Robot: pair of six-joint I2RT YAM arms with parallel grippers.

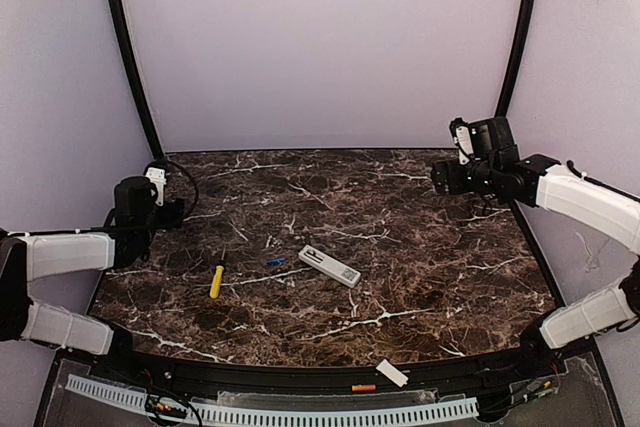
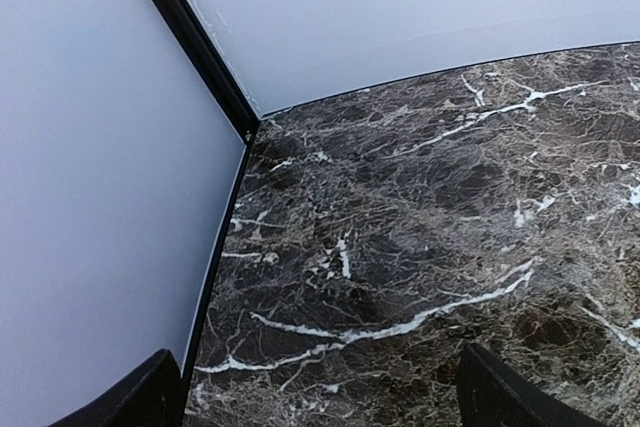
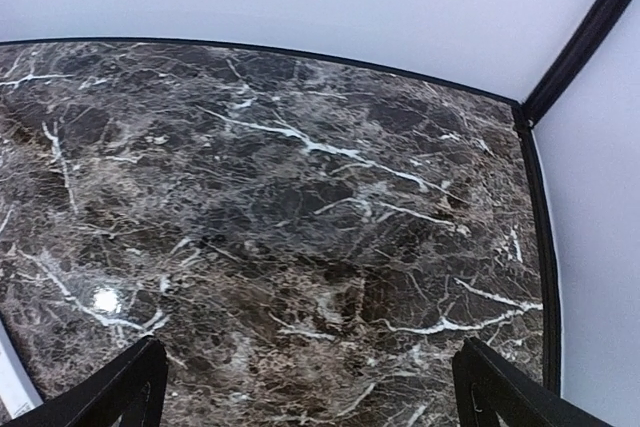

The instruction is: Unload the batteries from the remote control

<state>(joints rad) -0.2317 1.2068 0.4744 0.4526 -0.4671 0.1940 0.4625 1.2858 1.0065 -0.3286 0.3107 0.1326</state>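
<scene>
**Both batteries look to be out; arms parked wide of the work**

The remote control (image 1: 329, 266) lies flat near the middle of the counter (image 1: 400, 207), back side up, its sticker toward the right end. The blue battery (image 1: 275, 260) lies loose on the marble just to its left, apart from it. The orange battery (image 1: 364, 387) sits off the marble on the near ledge, close beside the short white cover plate (image 1: 392, 374). A yellow-handled screwdriver (image 1: 217, 280) lies further left of the blue cell.

With both cells outside the remote and the cover off, the unloading looks finished, or very nearly so. The compartment is too small in the overhead view to confirm that it is bare, so that is a judgement. What may be left is only for the arms to retire.

The left end effector (image 2: 315, 377) is spread wide and carries nothing; between its fingers only marble shows. The right end effector (image 3: 308, 362) is likewise fully spread and empty.

Only the overhead view shows the whole remote, the batteries, the cover and the tool. The left wrist view sees the far left corner of the counter and the wall; the right wrist view sees the far right corner. Only the right wrist view takes in any task item, an end of the remote at its lower left, but each shows plainly its own wide, empty fingers
</scene>
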